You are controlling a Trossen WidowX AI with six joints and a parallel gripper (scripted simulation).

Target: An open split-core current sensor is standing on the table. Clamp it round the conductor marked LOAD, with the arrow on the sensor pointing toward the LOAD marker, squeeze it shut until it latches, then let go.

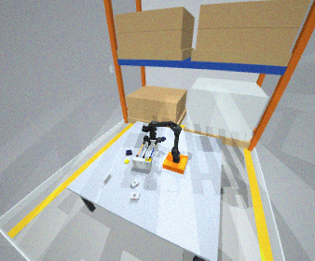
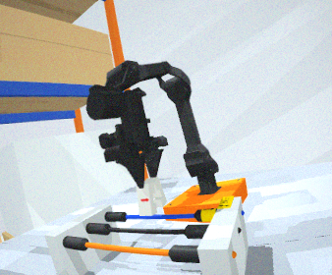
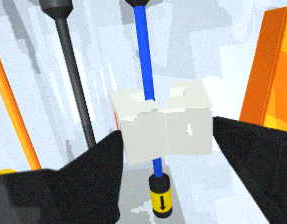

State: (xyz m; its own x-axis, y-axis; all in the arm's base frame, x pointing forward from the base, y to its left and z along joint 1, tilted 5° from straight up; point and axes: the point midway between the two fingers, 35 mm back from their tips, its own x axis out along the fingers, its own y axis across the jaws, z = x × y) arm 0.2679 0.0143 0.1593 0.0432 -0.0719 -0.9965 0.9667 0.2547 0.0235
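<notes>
The white split-core sensor [image 2: 145,203] [image 3: 189,135] is held with its two halves side by side. My gripper [image 2: 147,181] [image 3: 166,130] is shut on its upper part and points down. The sensor's lower end is at the blue conductor [image 2: 155,216] [image 3: 144,50], which passes under it in the wrist view; whether it lies between the jaws is hidden. The red arrow [image 2: 144,200] on the sensor points toward the yellow band [image 2: 207,215] [image 3: 161,201] at the conductor's end. A yellow tag [image 2: 225,201] stands there, its text too small to read.
Beside the blue conductor run a black conductor [image 2: 150,230] [image 3: 74,75] and an orange conductor [image 2: 131,247] [image 3: 14,110], between white end walls [image 2: 221,241] [image 1: 142,165]. The orange base [image 1: 171,166] [image 2: 177,201] is close by. Small white parts [image 1: 134,197] lie nearer the table's front edge.
</notes>
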